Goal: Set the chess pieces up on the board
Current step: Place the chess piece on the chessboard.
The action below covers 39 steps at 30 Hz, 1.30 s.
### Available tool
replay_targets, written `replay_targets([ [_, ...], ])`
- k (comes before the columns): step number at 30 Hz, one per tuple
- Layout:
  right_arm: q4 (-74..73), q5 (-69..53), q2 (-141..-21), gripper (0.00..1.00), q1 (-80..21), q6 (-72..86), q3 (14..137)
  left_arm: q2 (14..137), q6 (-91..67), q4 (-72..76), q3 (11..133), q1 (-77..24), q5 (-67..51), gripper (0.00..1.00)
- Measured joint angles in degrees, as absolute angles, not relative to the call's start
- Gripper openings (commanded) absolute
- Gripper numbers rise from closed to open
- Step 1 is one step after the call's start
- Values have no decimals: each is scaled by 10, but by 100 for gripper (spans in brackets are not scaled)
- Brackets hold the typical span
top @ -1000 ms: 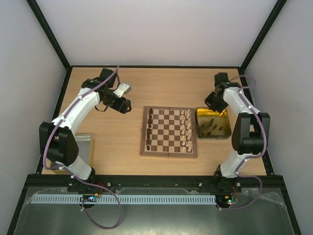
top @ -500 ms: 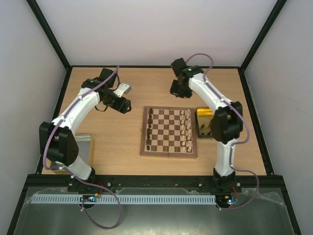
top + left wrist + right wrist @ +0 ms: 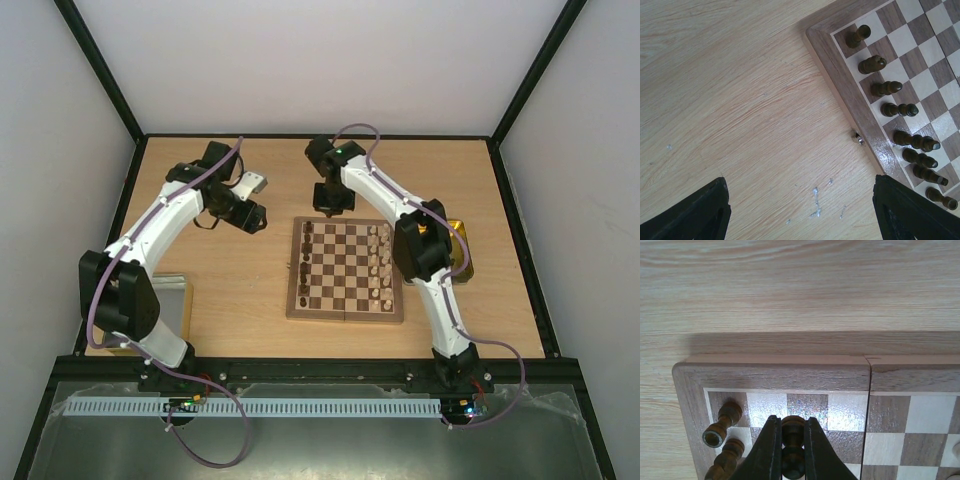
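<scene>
Dark piece [image 3: 793, 450], pinched tight in the right hand [image 3: 791, 421] over the board's [image 3: 775, 374] upper-left corner, could knock its neighbours [image 3: 722, 424] over if lowered crooked; the left hand [image 3: 802, 210] hangs wide open, empty.

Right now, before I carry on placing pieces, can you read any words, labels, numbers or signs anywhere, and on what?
None: no view shows any readable text.
The board has no letters or numbers on its border.
The yellow tray, the dark chess pieces and the table show no markings.
Any labels on the arms are too small to tell.
</scene>
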<state>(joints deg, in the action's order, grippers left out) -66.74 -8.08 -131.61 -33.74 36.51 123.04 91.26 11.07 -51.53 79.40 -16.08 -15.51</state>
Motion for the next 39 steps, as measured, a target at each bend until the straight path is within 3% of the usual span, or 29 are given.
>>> replay_targets([
  [26, -679, -114, -1360, 3, -368, 351, 1234, 910, 111, -515, 794, -157, -155, 78],
  [39, -674, -117, -1371, 10, -368, 352, 1237, 910, 111, -515, 794, -157, -154, 78],
])
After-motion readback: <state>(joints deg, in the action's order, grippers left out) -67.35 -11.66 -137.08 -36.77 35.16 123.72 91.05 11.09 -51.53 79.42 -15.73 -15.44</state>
